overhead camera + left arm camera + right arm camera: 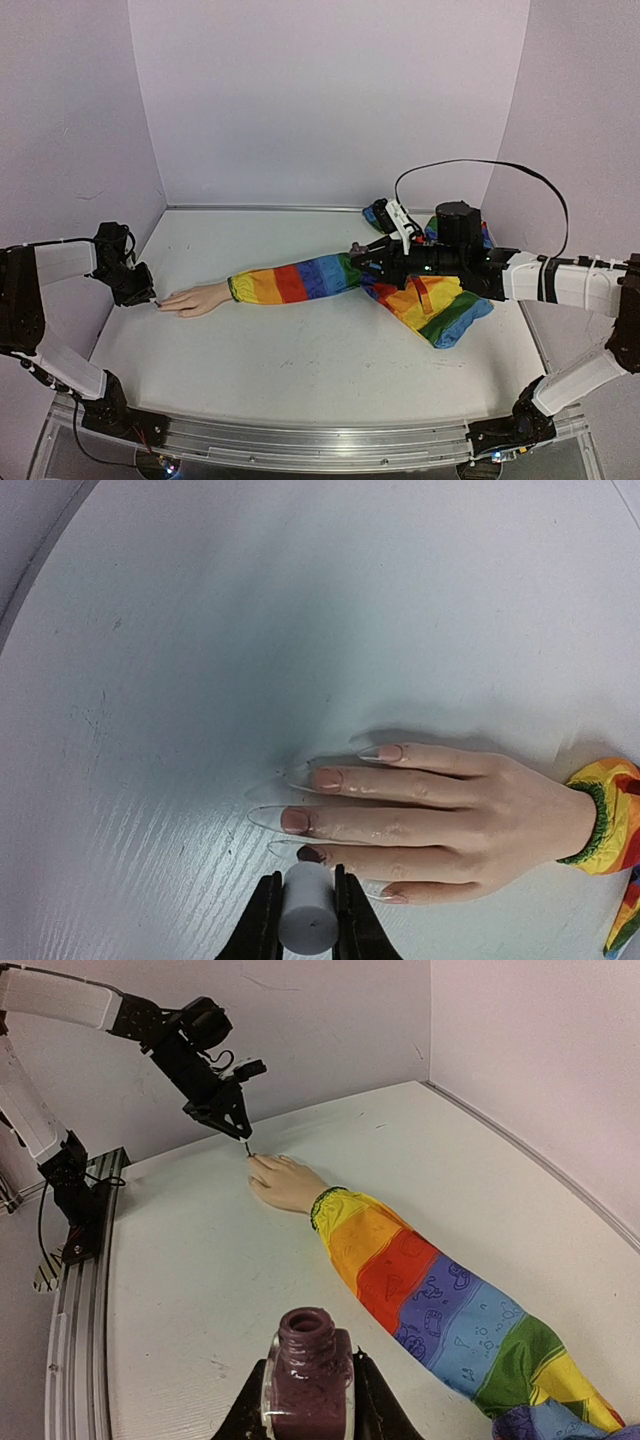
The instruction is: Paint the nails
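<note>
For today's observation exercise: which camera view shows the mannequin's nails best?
Left wrist: the nails show close up, each distinct. Top and right wrist views show the hand small and distant, nails too tiny to make out.

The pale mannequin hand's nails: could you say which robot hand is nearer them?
Left. The left hand is at the nails; the right hand is far off, beside the rainbow-striped sleeve's upper end.

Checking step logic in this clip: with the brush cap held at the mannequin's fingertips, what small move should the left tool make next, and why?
Probably a short shift across to the next nail. The left tool is shut on the grey brush cap just beside a dark nail, while the neighbouring nails of the mannequin hand look unpainted.
</note>
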Controlling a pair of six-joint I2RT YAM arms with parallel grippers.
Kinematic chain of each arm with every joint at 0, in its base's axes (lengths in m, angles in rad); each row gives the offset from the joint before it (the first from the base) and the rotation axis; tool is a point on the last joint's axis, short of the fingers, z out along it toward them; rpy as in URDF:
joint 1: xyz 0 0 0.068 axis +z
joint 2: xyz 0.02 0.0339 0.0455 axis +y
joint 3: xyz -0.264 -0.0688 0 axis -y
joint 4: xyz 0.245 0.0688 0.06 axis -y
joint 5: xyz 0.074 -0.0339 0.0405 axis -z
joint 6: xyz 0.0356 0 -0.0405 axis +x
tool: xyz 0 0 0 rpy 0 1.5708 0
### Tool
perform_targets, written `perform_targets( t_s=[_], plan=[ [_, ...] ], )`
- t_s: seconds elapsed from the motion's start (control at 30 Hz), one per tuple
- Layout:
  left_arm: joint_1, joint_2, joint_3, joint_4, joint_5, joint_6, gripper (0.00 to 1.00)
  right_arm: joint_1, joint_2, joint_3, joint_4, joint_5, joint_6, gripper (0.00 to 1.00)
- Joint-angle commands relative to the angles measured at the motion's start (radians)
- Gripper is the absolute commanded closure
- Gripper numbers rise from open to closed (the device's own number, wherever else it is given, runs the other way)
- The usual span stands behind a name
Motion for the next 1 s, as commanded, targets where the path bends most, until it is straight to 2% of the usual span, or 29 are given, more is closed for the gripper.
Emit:
perform_targets(
  t_s=[0.0, 0.97],
  plan=[
    [0.007, -0.017, 0.001, 0.007, -0.020, 0.013, 1.00, -0.005, 0.000, 0.035, 0.060, -0.026, 0.002, 1.00],
    [0.007, 0.002, 0.012, -0.004, -0.055, 0.014, 1.00, -0.008, 0.000, 0.029, 0.060, -0.030, 0.004, 1.00]
  ],
)
